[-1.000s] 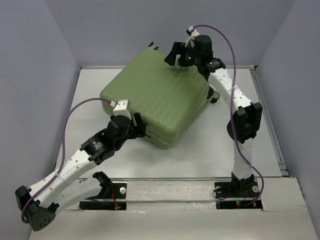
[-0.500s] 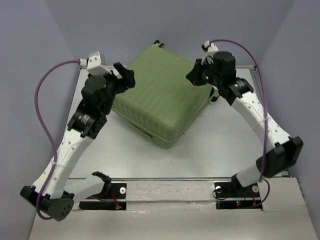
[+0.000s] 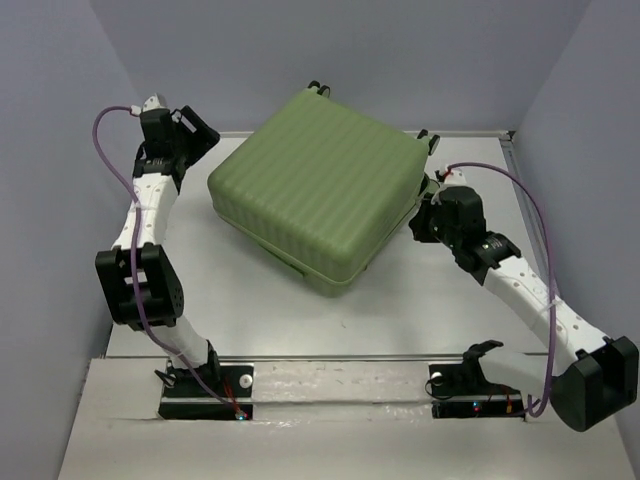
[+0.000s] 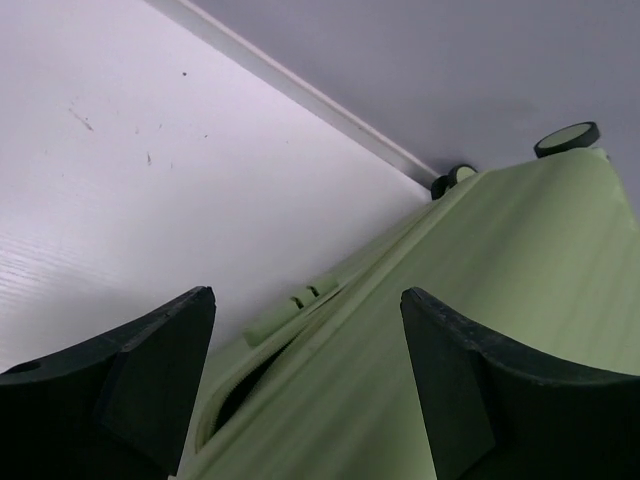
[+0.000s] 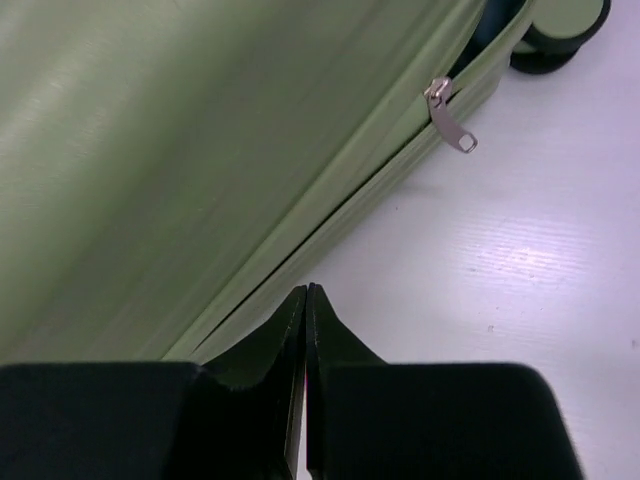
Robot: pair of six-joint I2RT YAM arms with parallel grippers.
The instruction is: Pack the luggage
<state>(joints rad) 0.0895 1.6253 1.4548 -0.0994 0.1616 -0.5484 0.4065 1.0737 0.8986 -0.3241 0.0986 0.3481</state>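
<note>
The luggage (image 3: 318, 190), a light-green ribbed hard-shell suitcase, lies flat in the middle of the table with its lid down. In the left wrist view the luggage (image 4: 500, 300) shows a dark gap along its seam, a small handle (image 4: 290, 308) and black wheels (image 4: 566, 138). My left gripper (image 3: 197, 134) hovers open off the case's back-left corner, and its fingers (image 4: 150, 370) hold nothing. My right gripper (image 3: 421, 222) is shut and empty, low beside the right edge. Its tips (image 5: 306, 291) sit just off the zip seam, below the silver zipper pull (image 5: 451, 120).
Grey walls enclose the white table (image 3: 420, 310) on the left, back and right. A raised strip (image 3: 540, 240) runs along the right side. A suitcase wheel (image 5: 560, 28) stands on the table near the zipper pull. Both arm bases (image 3: 340, 385) are at the near edge.
The left arm swung from the case's front-left edge up to its back-left corner. The right arm came down from the back of the lid to the right side and its gripper shut.
</note>
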